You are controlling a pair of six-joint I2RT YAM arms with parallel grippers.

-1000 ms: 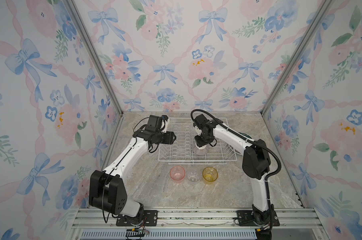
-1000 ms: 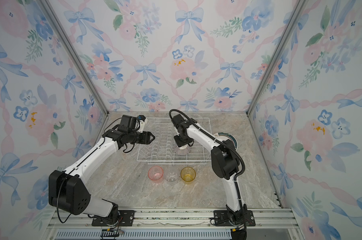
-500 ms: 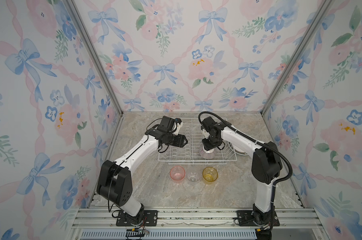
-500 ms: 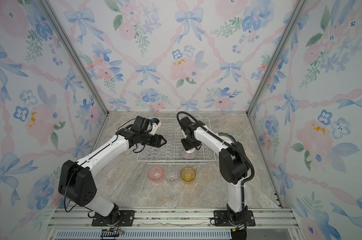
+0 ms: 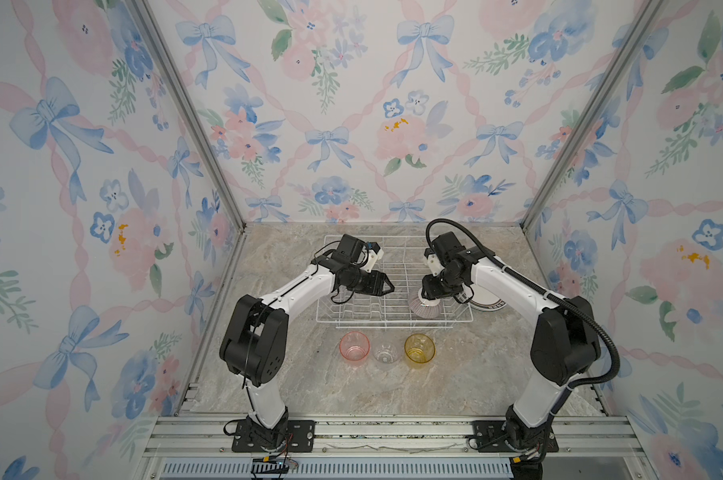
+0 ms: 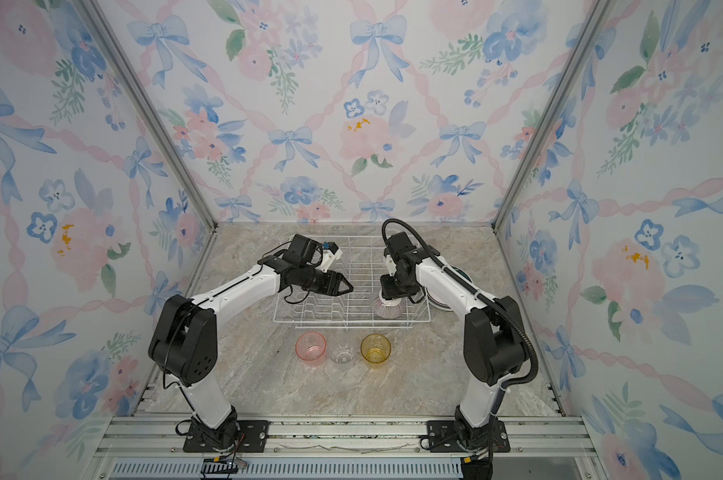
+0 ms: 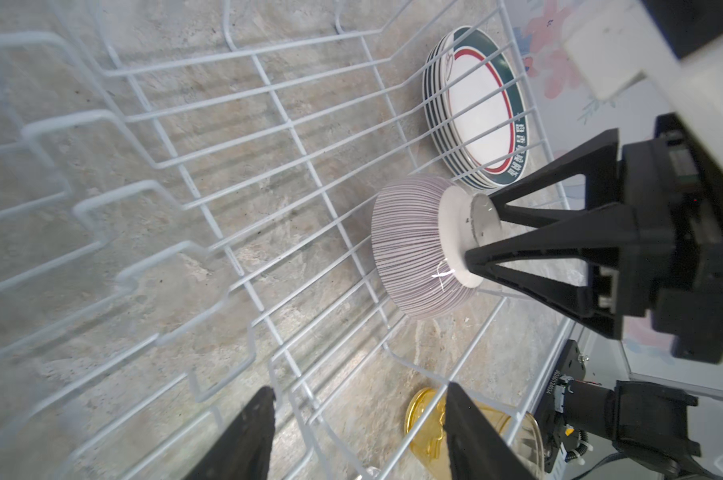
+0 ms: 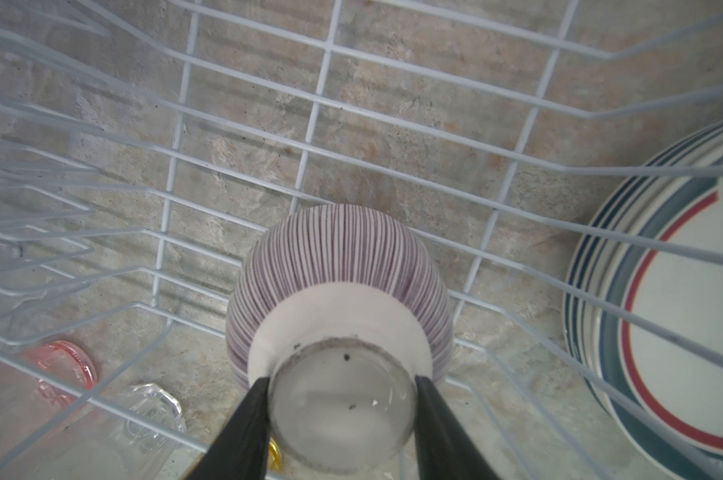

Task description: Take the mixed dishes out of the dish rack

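The purple-striped bowl [image 5: 424,309] [image 6: 387,309] [image 7: 409,245] [image 8: 343,257] sits mouth down in the near right corner of the white wire dish rack [image 5: 397,257] [image 6: 310,320] [image 7: 185,174] [image 8: 318,104]. My right gripper [image 5: 428,297] [image 6: 391,296] [image 7: 478,230] [image 8: 342,382] comes down from above, shut on the bowl's round foot. My left gripper [image 5: 389,286] [image 6: 348,286] [image 7: 360,390] hovers open and empty over the rack's middle, pointing at the bowl. Otherwise the rack holds only bare prongs.
Several green-rimmed plates [image 5: 490,305] [image 6: 438,303] [image 7: 480,112] [image 8: 684,299] lie stacked on the table just right of the rack. In front of the rack stand a pink tumbler [image 5: 354,350] [image 6: 311,348], a clear tumbler [image 5: 387,355] [image 6: 342,353] and a yellow tumbler [image 5: 419,351] [image 6: 375,349].
The right gripper has carried the bowl rightward and nearer, toward the rack's near right corner. The left gripper has swung right over the rack toward the bowl.
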